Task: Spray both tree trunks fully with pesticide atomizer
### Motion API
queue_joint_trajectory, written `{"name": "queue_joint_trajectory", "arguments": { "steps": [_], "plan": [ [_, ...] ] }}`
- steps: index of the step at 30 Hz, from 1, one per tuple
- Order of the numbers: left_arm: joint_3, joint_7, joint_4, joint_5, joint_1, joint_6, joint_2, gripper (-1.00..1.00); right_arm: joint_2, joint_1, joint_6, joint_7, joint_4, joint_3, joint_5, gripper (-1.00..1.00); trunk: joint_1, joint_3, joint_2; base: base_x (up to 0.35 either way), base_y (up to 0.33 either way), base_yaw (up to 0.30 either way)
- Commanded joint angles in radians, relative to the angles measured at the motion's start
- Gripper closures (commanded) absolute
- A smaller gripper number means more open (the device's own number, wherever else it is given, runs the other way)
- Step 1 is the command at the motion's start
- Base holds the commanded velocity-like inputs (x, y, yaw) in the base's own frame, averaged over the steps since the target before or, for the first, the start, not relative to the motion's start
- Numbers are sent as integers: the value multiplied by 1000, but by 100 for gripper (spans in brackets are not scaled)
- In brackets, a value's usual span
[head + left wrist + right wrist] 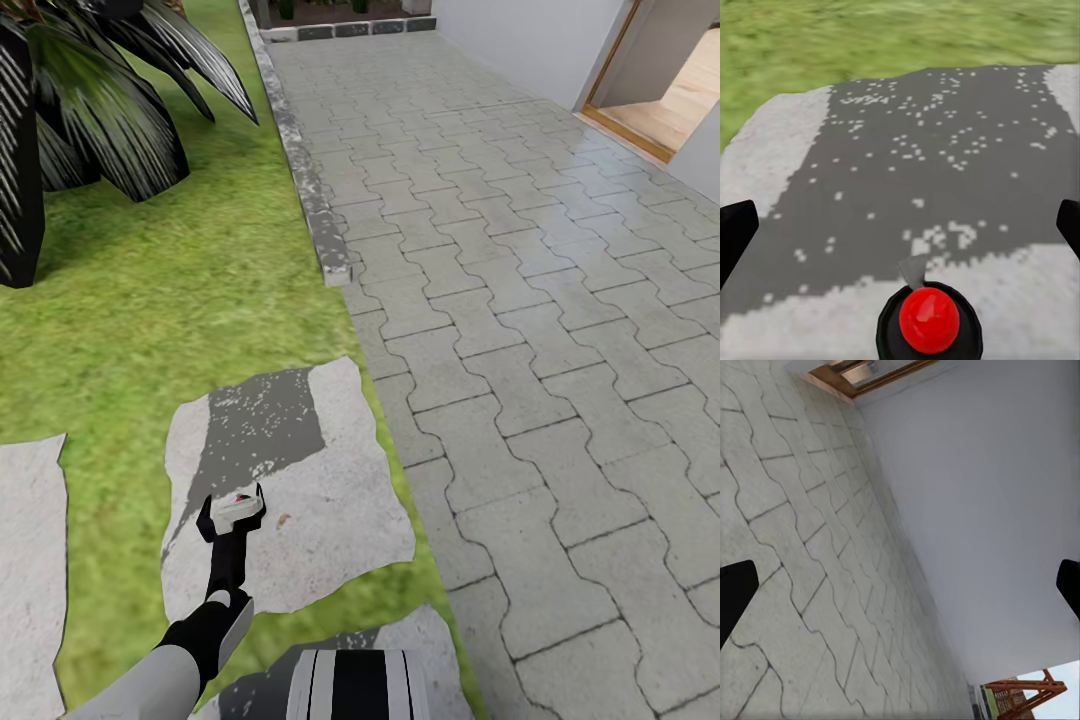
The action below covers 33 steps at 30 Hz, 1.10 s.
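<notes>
The left tool (232, 512) is open above the dark, red-dotted pesticide atomizer (236, 508) upright on a pale flagstone (330, 520), pointing toward lawn (150, 320).

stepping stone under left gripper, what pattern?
Pale grey stepping stone with a dark patch flecked white; clearest in the left wrist view, under the left gripper.
</notes>
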Motion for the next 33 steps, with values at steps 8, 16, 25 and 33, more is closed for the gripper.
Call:
{"name": "queue_joint_trajectory", "arguments": {
  "steps": [8,16,25,33],
  "plan": [
    [4,1,1,-6,0,-1,-10,-100,0,0,-4,1,-1,2,-8,-100,0,-1,0,0,-52,1],
    [4,1,1,-6,0,-1,-13,-100,0,0,-4,1,-1,2,-8,-100,0,-1,0,0,-40,0],
    [4,1,1,-6,0,-1,-13,-100,0,0,-4,0,-1,2,-8,-100,0,0,0,0,-3,21],
    [5,1,0,-6,0,-2,-13,-100,0,0,-3,1,-1,2,-8,-100,0,0,0,0,0,49]
  ]
}}
